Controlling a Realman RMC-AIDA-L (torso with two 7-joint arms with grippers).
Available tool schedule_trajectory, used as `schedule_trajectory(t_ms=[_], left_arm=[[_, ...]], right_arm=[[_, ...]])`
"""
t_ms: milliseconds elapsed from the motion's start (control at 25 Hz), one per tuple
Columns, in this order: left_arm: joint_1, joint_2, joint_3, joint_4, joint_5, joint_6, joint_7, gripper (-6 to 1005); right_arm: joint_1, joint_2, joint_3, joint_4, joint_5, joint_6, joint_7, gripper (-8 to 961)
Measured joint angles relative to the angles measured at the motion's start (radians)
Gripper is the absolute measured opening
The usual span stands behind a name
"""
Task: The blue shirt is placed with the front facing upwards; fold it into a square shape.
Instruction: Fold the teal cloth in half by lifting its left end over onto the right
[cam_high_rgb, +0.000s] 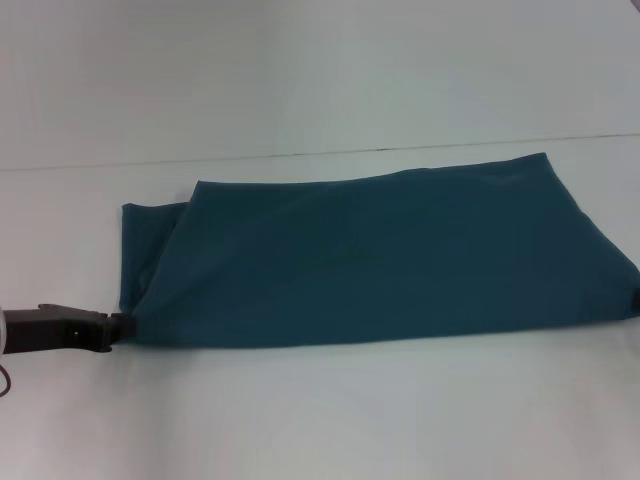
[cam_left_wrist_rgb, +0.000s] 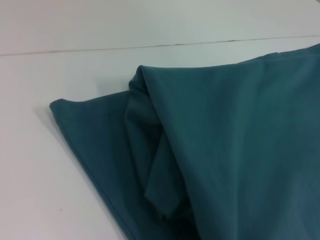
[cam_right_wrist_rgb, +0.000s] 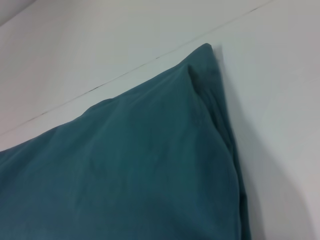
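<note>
A: Where's the blue shirt (cam_high_rgb: 380, 260) rn?

B: On the white worktop (cam_high_rgb: 320, 420), lying as a long band across the middle. No print showing, so it looks already folded over lengthwise. At the robot's left end an under-layer sticks out past the top layer (cam_left_wrist_rgb: 85, 125).

A: Claws?

B: Left claw (cam_high_rgb: 122, 325) is low at the near-left corner of the shirt, touching the hem. Prob there bc that corner is the handle for swinging the end across. Can't tell if it's clamped on cloth or just nosed up to it; fingers are hidden by the fabric edge. Right claw: only a dark sliver at the shirt's near-right corner, by the frame edge, state can't tell either.

A: Why both at the near corners?

B: My guess: pinching both ends keeps the band taut, so the fold lands straight.

A: Progress?

B: Band still much wider than deep, so not square yet. Crosswise folds remain, imo. Risk: that loose left under-layer bunching.
</note>
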Motion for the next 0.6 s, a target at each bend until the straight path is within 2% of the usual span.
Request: schedule_trajectory(t_ms=[360, 600], left_arm=[[-0.001, 0.0, -0.002, 0.0, 0.0, 0.001, -0.006, 67], [-0.017, 0.004, -0.001, 0.007, -0.008, 0.028, -0.011, 106]], right_arm=[[0.006, -0.001, 0.002, 0.0, 0.012, 0.0, -0.006, 12], [0.01, -0.012, 0.002, -0.01, 0.055, -0.033, -0.009, 31]])
